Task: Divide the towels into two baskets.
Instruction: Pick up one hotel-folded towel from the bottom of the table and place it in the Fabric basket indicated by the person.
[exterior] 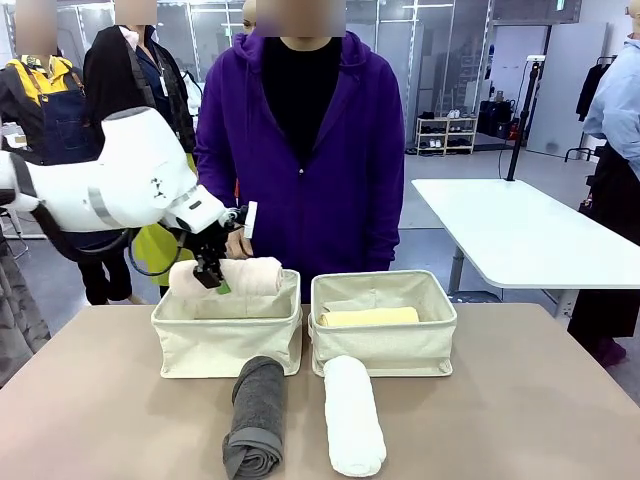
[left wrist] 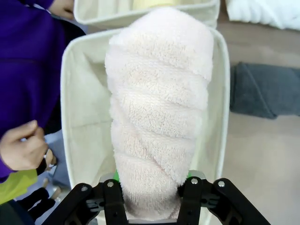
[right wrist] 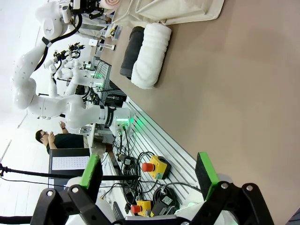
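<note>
The left arm (exterior: 110, 185) enters from the left side, its forearm roughly level and its wrist bent downward above the left basket (exterior: 225, 345). The left gripper (exterior: 212, 277) is clenched on the peach towel (exterior: 240, 275), gripping near one end of the roll. The towel is held level above the basket's far rim. In the left wrist view, the roll extends away from the fingers over the basket's open interior. A person's hand (left wrist: 21, 150) is beside the basket's far wall.

On the table (exterior: 520, 400), in front of the left basket, the grey towel (exterior: 257, 415) lies lengthwise, one end touching the basket's near wall. Just beside it to the right lies the white towel (exterior: 352, 415), parallel, in front of the right basket (exterior: 385, 350). The yellow towel (exterior: 368, 317) lies inside the right basket, along its width.

The right gripper (right wrist: 148, 164) is released: its green-padded fingers stand wide apart, with nothing between them.
</note>
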`<state>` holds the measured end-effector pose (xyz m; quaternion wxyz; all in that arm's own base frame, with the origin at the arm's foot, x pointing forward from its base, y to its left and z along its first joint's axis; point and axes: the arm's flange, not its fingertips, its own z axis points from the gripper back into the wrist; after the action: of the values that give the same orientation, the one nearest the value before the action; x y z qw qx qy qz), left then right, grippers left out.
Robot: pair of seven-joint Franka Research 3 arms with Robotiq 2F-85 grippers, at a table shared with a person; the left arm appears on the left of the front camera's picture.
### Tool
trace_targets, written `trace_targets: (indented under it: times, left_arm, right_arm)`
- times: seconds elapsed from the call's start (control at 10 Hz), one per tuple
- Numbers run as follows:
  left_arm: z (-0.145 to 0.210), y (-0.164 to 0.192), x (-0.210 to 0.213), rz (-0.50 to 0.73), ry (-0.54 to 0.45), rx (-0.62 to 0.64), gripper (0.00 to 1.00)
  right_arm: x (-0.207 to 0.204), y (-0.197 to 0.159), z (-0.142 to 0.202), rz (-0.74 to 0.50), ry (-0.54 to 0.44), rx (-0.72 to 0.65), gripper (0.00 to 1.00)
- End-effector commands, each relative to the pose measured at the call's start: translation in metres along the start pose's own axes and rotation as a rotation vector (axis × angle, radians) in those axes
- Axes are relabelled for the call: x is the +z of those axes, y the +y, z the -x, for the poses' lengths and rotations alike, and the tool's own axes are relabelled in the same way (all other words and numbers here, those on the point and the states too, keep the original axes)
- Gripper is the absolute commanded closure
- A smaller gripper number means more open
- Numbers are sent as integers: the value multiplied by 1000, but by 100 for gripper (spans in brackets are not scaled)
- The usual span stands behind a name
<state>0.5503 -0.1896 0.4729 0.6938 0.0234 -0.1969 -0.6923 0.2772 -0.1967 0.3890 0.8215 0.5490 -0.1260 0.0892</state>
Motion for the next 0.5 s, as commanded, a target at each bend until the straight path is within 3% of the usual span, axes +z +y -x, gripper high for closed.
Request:
trace_targets:
  times: [0.0, 0.2, 0.3, 0.4]
  left_arm:
    - [-1, 16, -13, 12, -7, -12, 54]
    - [-1, 17, -30, 36, 17, 1, 54]
    - [0, 17, -37, 44, 20, 10, 49]
    - [1, 17, -41, 45, 42, 12, 5]
  right_arm:
    - [0, 2, 3, 18, 3, -8, 0]
    - [0, 2, 3, 18, 3, -8, 0]
    - [0, 2, 3, 18, 3, -8, 0]
    - [0, 2, 3, 18, 3, -8, 0]
